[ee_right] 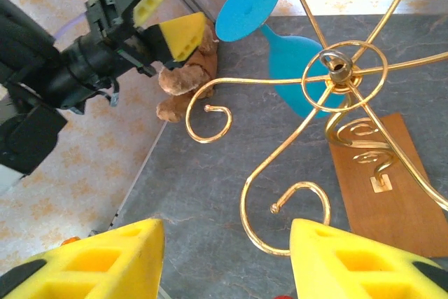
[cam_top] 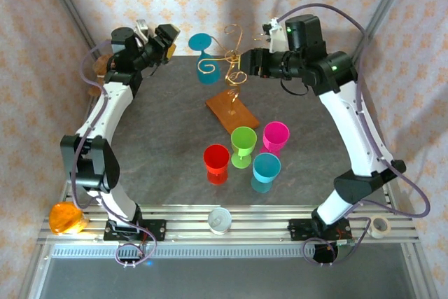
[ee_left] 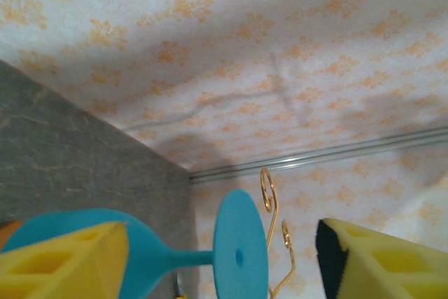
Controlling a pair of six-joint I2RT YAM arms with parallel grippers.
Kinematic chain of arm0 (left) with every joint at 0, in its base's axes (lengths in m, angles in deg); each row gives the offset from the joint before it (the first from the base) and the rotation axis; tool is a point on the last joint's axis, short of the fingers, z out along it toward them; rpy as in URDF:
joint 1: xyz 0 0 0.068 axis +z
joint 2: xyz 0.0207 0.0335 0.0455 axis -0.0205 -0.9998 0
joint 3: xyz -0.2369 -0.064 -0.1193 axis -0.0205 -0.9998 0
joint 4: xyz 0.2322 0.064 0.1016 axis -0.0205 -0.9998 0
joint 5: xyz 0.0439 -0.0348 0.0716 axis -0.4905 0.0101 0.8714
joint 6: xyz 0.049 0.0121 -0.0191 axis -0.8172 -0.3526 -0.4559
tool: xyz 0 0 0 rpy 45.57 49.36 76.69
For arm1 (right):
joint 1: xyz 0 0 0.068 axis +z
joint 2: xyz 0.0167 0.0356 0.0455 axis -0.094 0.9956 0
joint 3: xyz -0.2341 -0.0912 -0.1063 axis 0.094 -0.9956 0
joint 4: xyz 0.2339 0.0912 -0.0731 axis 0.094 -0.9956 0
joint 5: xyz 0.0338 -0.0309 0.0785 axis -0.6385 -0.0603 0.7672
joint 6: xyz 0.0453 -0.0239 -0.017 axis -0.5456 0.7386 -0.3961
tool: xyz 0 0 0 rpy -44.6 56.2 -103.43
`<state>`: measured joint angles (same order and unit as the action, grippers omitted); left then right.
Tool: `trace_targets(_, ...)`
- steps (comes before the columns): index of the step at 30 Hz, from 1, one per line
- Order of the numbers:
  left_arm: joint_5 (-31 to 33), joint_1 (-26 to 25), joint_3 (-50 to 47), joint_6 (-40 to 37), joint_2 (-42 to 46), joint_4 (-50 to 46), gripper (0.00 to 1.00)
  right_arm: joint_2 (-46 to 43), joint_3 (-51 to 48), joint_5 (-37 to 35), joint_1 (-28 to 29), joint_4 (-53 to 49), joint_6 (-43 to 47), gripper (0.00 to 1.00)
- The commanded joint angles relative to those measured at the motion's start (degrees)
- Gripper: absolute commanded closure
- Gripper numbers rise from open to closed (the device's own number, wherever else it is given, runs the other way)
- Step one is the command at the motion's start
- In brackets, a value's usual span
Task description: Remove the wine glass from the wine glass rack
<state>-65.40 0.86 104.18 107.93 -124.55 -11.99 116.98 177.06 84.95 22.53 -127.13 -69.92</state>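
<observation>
The blue wine glass (cam_top: 208, 76) hangs upside down from a curled arm of the gold wire wine glass rack (cam_top: 232, 59), which stands on a brown wooden base (cam_top: 234, 112). My left gripper (cam_top: 166, 41) is level with the glass, just to its left. In the left wrist view the glass (ee_left: 238, 250) lies between the spread yellow fingers (ee_left: 63, 264). The left finger is right by the bowl; the other is well apart from the foot. My right gripper (cam_top: 253, 61) hovers open by the rack's right side, over a free curl (ee_right: 301, 208), holding nothing.
Four upright cups stand in front of the rack: red (cam_top: 216, 162), green (cam_top: 243, 145), magenta (cam_top: 275, 138) and cyan (cam_top: 266, 171). A brown plush toy (ee_right: 185, 78) lies at the table's far left edge. A white cup (cam_top: 220, 220) sits on the front rail.
</observation>
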Motion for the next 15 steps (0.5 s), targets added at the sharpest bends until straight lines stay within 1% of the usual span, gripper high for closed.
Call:
trace_targets(1, -3.5, -0.1, 2.3, 5.9, -0.4, 6.3, 0.34, 1.1, 2.9, 2.2, -0.3, 0.5, -0.3, 0.49)
trace_targets(3, -3.8, -0.5, 2.0, 5.8, -0.3, 6.0, 0.37, 1.7, 3.6, 2.3, -0.4, 0.2, -0.1, 0.5)
trace_targets(5, -3.9, -0.8, 1.7, 5.6, -0.1, 5.9, 0.38, 2.1, 3.9, 2.3, -0.4, 0.2, -0.2, 0.5)
trace_targets(9, -3.9, -1.7, 1.5, 4.6, 0.0, 4.8, 0.42, 2.6, 3.9, 2.7, -0.4, 0.4, -0.5, 0.5)
trace_targets(11, -4.1, -2.0, 1.5, 4.5, -0.1, 4.7, 0.46, 2.6, 3.8, 2.7, -0.4, 0.4, -0.6, 0.5)
trace_targets(15, -4.0, -2.9, 1.0, 4.4, -0.3, 4.7, 0.5, 2.3, 3.5, 2.7, -0.4, 0.4, -0.8, 0.5)
